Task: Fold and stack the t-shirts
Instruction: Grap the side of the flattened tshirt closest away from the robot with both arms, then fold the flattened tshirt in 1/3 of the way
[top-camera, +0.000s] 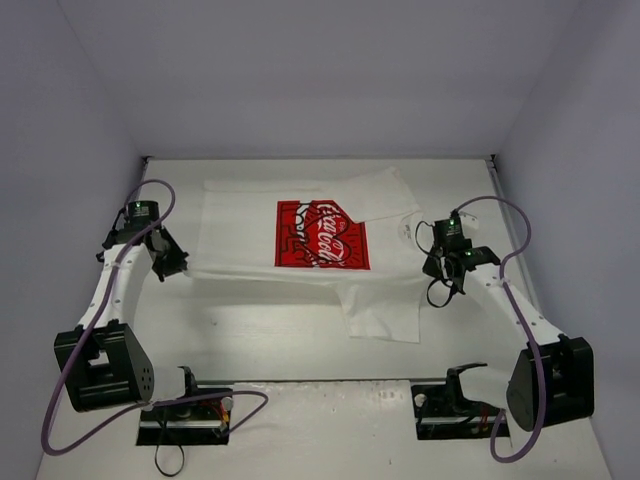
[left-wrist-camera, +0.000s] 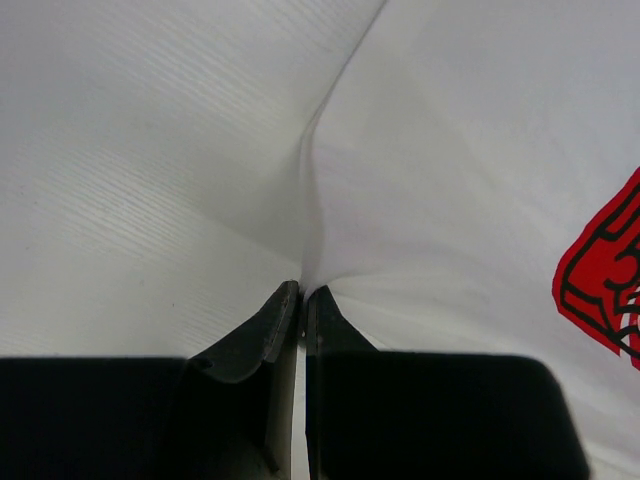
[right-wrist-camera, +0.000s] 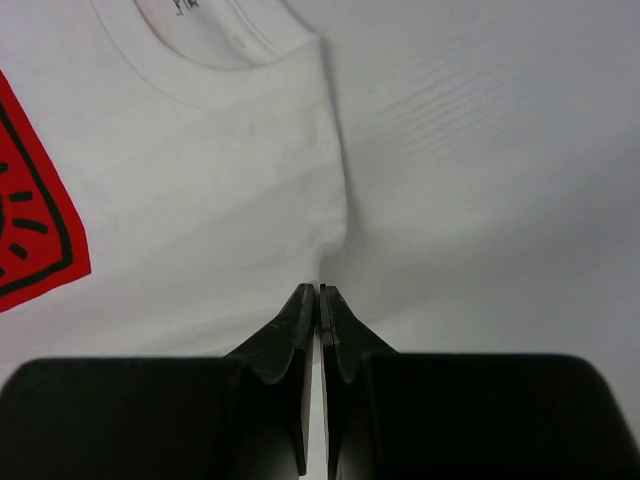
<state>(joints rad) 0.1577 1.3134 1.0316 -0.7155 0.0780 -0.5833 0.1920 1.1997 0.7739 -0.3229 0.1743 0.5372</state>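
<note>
White tabletop (top-camera: 300, 345) under pale grey walls (top-camera: 300, 80) carries the t-shirt (top-camera: 250, 235). It lies sideways across the far half, with its red graphic (top-camera: 322, 235) facing up, its collar (right-wrist-camera: 215, 75) toward the right, and one sleeve (top-camera: 385, 315) trailing toward the near edge. The fold looks to be at its opening stage: both ends are gripped and only the far side with its sleeve is turned over so far. The left gripper (left-wrist-camera: 303, 290) is clenched on the hem end, with a ridge of cloth drawn up from its tips. The right gripper (right-wrist-camera: 322, 290) is clamped tight at the shoulder edge just beside the collar, apparently pinching the cloth, though how much fabric sits between the tips is hard to tell. Next, I judge, both arms must lift together and carry the near long edge toward the far one, keeping the thin cloth taut so it neither sags nor slips free.
</note>
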